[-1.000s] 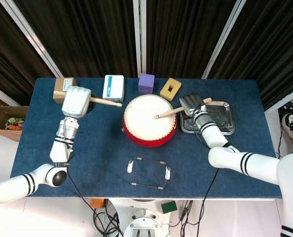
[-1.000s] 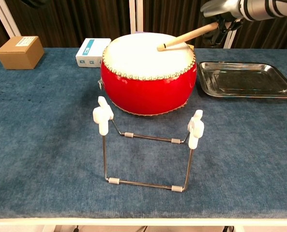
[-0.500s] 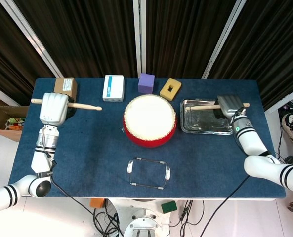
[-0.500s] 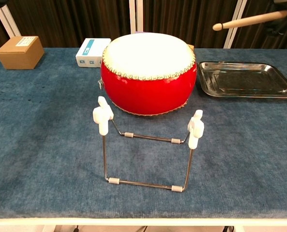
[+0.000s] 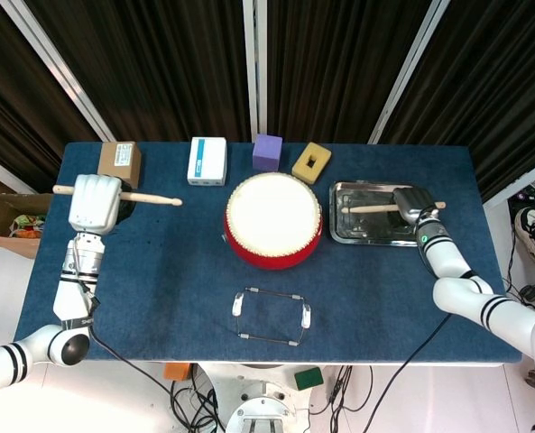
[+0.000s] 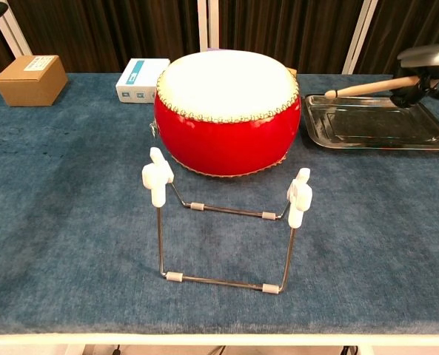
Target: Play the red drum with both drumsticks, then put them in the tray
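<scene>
- Since half a second ago the right hand has dropped lower over the tray, and its stick now hangs just above the tray floor instead of high over it.
- Right hand grasps this stick near its butt; the tip points toward the drum. In the chest view the stick slants over the tray's far edge, not yet lying in it.
- Left hand has barely shifted; it clenches the other stick, held level above the table's left side, tip toward the drum, well apart from it.
- Drum sits mid-table, untouched by either stick.
- A wire stand is in front of the drum.
- Along the far edge: a cardboard box, a white box, a purple block, a yellow block.
</scene>
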### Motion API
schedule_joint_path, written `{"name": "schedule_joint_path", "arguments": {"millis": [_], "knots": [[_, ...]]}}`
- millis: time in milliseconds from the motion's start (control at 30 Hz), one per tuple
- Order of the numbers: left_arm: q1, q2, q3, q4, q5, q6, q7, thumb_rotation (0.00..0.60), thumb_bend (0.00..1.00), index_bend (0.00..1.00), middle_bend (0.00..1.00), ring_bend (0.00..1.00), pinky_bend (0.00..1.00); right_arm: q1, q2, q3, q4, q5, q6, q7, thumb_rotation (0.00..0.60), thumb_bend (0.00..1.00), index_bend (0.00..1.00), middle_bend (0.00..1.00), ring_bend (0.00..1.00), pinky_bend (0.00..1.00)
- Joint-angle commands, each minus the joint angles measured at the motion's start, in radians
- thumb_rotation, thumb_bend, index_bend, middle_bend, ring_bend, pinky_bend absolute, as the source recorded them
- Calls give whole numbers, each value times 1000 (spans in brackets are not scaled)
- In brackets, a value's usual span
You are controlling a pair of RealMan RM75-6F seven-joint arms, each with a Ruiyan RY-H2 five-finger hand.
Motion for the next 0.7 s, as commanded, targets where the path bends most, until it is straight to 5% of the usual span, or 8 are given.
{"name": "schedule_joint_path", "arguments": {"millis": [33,200,467,700], "knots": [[1,0,-1,-1,1,-1,-1,600,373,1000,1000,1000,1000,9,-51,-1,63,10,-34,-18,600,464,928,814,678,675],[4,1,-4,-5,2,-2,-2,600,373,1000,1000,1000,1000,23,-93,0,102,60,-41,-58,600,245,670,601,436,500],[11,6,-4,-13,14,4,0,600,373,1000,1000,1000,1000,27,-77,-7,67,140,-20,-118,600,70,336,342,184,299],[6,6,-8,-15,14,-8,3,600,373,1000,1000,1000,1000,21,0,-7,-52,160,27,-144,600,33,260,284,130,260]]}}
